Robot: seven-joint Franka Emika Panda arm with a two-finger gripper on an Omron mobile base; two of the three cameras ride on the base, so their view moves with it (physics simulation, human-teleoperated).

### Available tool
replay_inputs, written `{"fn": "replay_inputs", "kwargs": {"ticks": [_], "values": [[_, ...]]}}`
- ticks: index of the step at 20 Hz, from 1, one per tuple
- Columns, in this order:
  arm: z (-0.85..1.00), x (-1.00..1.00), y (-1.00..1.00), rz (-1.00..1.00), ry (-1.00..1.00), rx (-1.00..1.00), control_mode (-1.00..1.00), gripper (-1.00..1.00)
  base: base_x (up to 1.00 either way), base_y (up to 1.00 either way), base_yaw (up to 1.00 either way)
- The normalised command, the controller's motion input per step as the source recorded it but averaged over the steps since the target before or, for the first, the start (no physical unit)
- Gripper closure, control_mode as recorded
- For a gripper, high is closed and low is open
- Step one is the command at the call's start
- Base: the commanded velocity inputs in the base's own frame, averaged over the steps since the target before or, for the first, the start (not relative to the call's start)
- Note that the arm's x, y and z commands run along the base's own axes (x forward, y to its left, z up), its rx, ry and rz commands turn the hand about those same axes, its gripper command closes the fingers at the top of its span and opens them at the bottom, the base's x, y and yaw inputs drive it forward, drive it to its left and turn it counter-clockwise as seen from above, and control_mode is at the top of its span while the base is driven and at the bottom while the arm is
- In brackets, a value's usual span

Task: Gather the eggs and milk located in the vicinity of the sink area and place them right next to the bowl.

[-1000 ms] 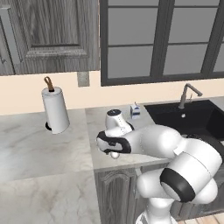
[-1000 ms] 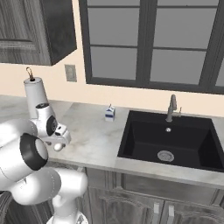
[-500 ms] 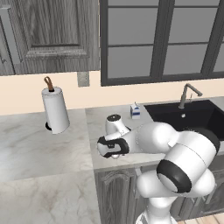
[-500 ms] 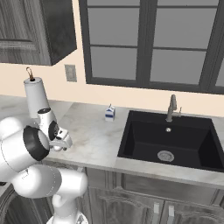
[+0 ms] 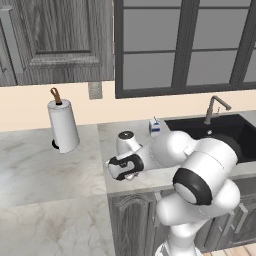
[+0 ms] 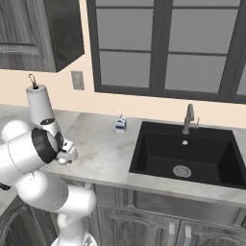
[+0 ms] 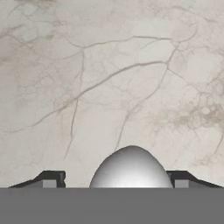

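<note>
While the white arm folded low over the front edge of the marble counter (image 5: pixel 70 172), the gripper (image 7: pixel 114 179) pointed down at the stone with a whitish egg (image 7: pixel 131 168) sitting between its two dark fingertips (image 7: pixel 51 178). In the hand view the egg's rounded top rose from the bottom edge, and a narrow strip of marble showed only on the left between it and the finger tip, with no visible gap on the right, so the jaws were not visibly pressing on the shell from both sides; whether they touched it lower down could not be told, since the lower half of the egg was hidden. The egg seemed to rest on the counter, though that contact was hidden too.

In the left base view the hand (image 5: pixel 124 166) hung just above the counter near its front edge, well left of the sink (image 5: pixel 230 135). The milk carton (image 5: pixel 154 127) stood upright at the back of the counter against the wall, just beside the sink's left rim and well apart from the hand. The right base view showed the same carton (image 6: pixel 120 124) near the basin's (image 6: pixel 185 153) left rear corner, with the faucet (image 6: pixel 189 118) behind the basin. A paper-towel roll (image 5: pixel 63 125) stood upright on the counter far to the left, near the wall.
</note>
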Motion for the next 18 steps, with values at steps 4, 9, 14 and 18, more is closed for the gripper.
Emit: {"fn": "replay_inputs", "kwargs": {"ticks": [4,9,14,18], "values": [[-0.19,0.0,0.01,-0.02,0.0,0.0,-1.0,1.0,0.0,0.0,0.0],[-0.21,0.0,0.0,-0.01,0.0,0.0,-1.0,1.0,0.0,0.0,0.0],[0.03,-0.09,-0.2,-0.04,-0.09,0.08,-1.0,1.0,0.0,0.0,0.0],[0.36,-0.16,-0.45,-0.01,-0.26,0.13,-1.0,1.0,0.0,0.0,0.0]]}}
